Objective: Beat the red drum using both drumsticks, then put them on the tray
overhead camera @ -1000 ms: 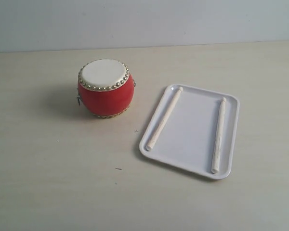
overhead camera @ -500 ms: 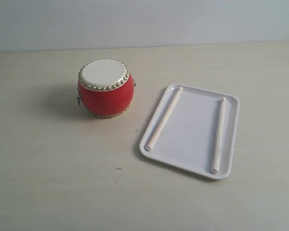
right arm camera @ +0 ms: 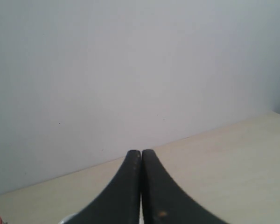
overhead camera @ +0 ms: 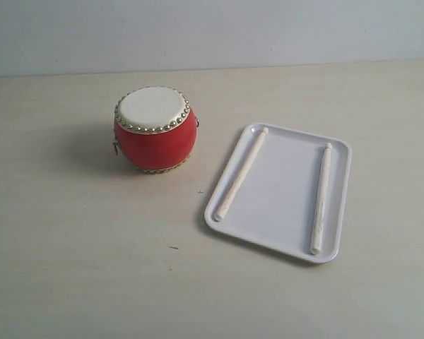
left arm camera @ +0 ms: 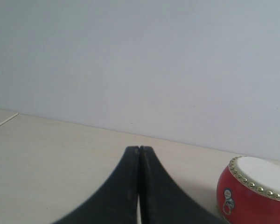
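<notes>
The red drum [overhead camera: 155, 129] stood upright on the table [overhead camera: 71, 247], cream skin facing up. From your left pincer [left arm camera: 139, 151] it sat ahead and off to one side of the tips, well apart from them. The two drumsticks [overhead camera: 241, 174] lay flat in the tray [overhead camera: 283, 187], one along the rim on the drum's side and the other drumstick [overhead camera: 321, 198] close to the opposite rim, the pair well apart. Neither wrist view showed a stick and the exterior view showed no pincer, so I cannot tell you how far either pincer stood from its stick. Your left pincer was closed with nothing between its fingers. Your right pincer [right arm camera: 141, 154] was the same, pointing over the table toward the plain wall [right arm camera: 130, 70].

Whether the beating was done could not be read from this. If it was not, both sticks had to be lifted, and that was where I judged the trouble lay. Closed jaws brought down on a stick would only push or roll it, so you needed them spread first. Each stick hugged a raised rim, and a finger landing on that rim could tilt or skid the glossy tray. A grasp near one end would likely let the slim stick droop and miss the skin. Two tips meeting over so small a skin could knock each other, and a hard blow could shift the drum
</notes>
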